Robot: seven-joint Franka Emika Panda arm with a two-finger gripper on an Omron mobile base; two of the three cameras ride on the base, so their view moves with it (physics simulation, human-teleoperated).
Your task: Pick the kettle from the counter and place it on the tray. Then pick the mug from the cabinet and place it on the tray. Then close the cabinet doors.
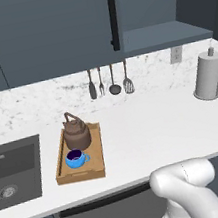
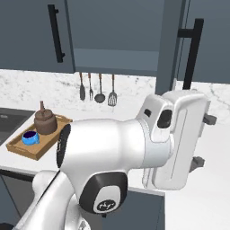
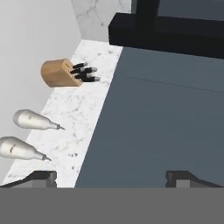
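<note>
Cabinet (image 1: pixel 164 35) is sitting up on the wall w/ its shelf showing, so it's standing open. One of the cabinet doors (image 1: pixel 52 32) is lying flat across the left side in the left base view, black bar handle down its right edge; in the right base view the other door (image 2: pixel 173 45) is swinging out edge-on toward the arm, its handle just right of it. Hand view is looking straight onto a flat blue-grey door panel (image 3: pixel 166 118), very close.

Counter (image 1: pixel 150 129) is running plain white under everything, dark sink (image 1: pixel 13 171) sitting at the left end.

Tray (image 1: pixel 95 151) is lying on the counter just right of the sink. Kettle (image 1: pixel 76 133) is standing upright on the tray's far half, mug (image 1: pixel 75 159) is sitting right in front of it on the near half, nearly touching.

Grey cylinder w/ a knob (image 1: pixel 209 75) is standing far right by the wall. Four utensils (image 1: pixel 109 81) are hanging on the backsplash.

Gripper (image 2: pixel 201 140) is pointing right, beside the swung door; fingers (image 2: pixel 209 119) are spreading wide apart, gripping nothing.

Hand view is also catching a knife block (image 3: pixel 59 72) & two pale bottles (image 3: pixel 24 133) on the counter.
</note>
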